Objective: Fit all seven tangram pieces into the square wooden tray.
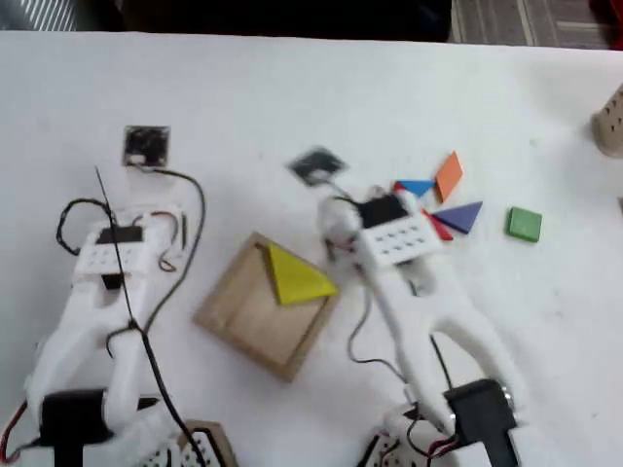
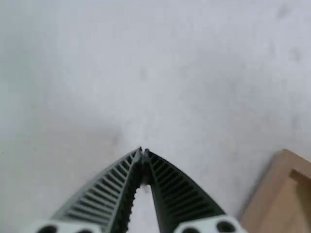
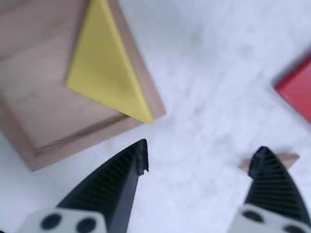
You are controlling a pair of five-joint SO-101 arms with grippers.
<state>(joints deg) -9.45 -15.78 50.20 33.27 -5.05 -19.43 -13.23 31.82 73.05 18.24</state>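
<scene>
yellow is the only colour in the wooden tray (image 1: 243,316). one yellow triangle (image 1: 295,277) lies at the tray's corner nearest the right arm. in the right wrist view one tip of that triangle overhangs the rim, so i judge it placed but not seated flat.

progress: i rate the task as early, with one piece of seven at the tray and none confirmed flush.

pieces outside the tray, all on the white worktop (image 1: 292,88) beyond the right arm:
- blue triangle (image 1: 419,186), touching or just beside the orange piece (image 1: 449,175)
- purple triangle (image 1: 460,216), just beside the red piece (image 1: 438,226), which the arm partly covers
- green square (image 1: 524,224), apart from that cluster

that makes six pieces counted. a tan sliver (image 3: 286,158) shows by one finger of the right tool, and i cannot tell whether it is the seventh piece.

tool state:
- right tool (image 3: 200,154): fingers spread, holding nothing, over bare worktop between the tray corner and the red piece.
- left tool (image 2: 143,154): fingers pressed together, nothing between them, over bare worktop with the tray edge just beside it.
</scene>
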